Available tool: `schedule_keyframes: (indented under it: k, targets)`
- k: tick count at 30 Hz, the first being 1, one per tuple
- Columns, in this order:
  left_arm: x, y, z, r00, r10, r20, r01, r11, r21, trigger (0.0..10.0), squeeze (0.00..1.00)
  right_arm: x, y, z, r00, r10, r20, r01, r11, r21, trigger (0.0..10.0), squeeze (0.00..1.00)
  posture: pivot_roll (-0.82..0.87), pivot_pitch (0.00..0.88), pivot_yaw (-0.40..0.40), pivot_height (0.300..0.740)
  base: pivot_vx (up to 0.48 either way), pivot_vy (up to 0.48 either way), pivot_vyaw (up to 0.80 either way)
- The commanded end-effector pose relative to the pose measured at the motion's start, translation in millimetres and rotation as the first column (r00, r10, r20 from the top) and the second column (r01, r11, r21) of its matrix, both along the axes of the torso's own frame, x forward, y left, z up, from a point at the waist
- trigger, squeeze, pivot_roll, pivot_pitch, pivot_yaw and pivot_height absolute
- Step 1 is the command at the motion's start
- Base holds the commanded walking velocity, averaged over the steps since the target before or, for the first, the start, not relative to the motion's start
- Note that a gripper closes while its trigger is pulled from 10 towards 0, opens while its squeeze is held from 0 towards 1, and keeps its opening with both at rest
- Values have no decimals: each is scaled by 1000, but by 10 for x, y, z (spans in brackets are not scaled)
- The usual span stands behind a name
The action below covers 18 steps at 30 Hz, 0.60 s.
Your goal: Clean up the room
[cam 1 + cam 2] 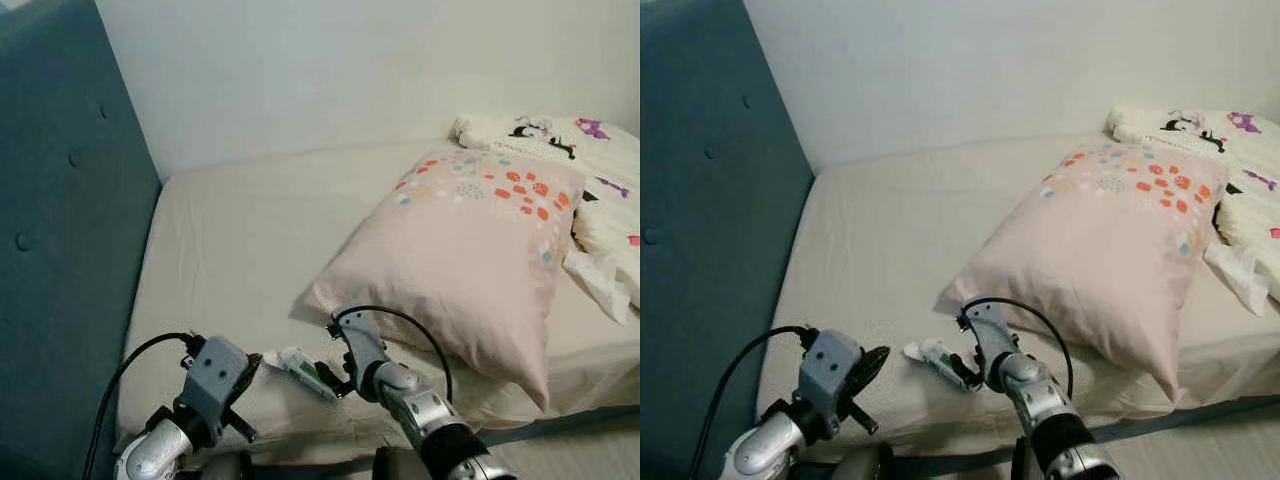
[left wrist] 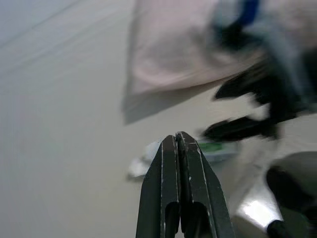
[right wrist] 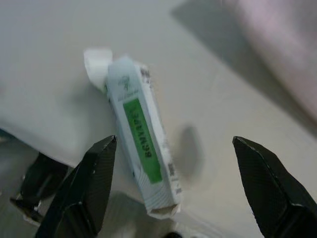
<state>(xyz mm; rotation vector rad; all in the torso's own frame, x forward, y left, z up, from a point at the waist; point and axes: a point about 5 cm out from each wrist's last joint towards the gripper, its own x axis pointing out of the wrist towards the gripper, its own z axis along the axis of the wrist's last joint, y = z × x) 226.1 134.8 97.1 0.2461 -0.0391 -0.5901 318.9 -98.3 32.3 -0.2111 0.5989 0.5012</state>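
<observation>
One torn wrapper (image 3: 141,148), white with a green label, lies at the bed's (image 1: 250,230) near edge, just beside the pink pillow (image 1: 470,260). Right gripper (image 3: 173,193) hovers over it with fingers spread; left gripper (image 2: 181,148) waits near, fingers pressed together. Step judged as approach to grasp: next move calls for lowering astride the wrapper and closing.

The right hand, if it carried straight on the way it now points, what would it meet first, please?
Most likely the small white-and-green box lying on the bed: it sits between the open fingers of the right hand, though depth is unclear.
</observation>
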Motion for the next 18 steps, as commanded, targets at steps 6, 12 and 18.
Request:
schedule_keyframes:
  k: [6,12,18]
  targets:
    - [-82,-60,11,999,-40,-23,40,999,3,10000,0,-7,91,-43,998,47,-52,-47,999,-9,10000,290,99,219,-39,599,0,0,0]
    - [-119,-124,102,998,-70,1,70,998,-3,10000,0,17,131,-42,997,62,-54,-65,997,-51,10000,0,109,253,-43,599,0,0,0]
    - [-144,-137,154,998,-60,-1,60,998,-28,10000,0,36,134,-48,997,42,-64,-45,997,-59,10000,0,126,280,-45,599,0,0,0]
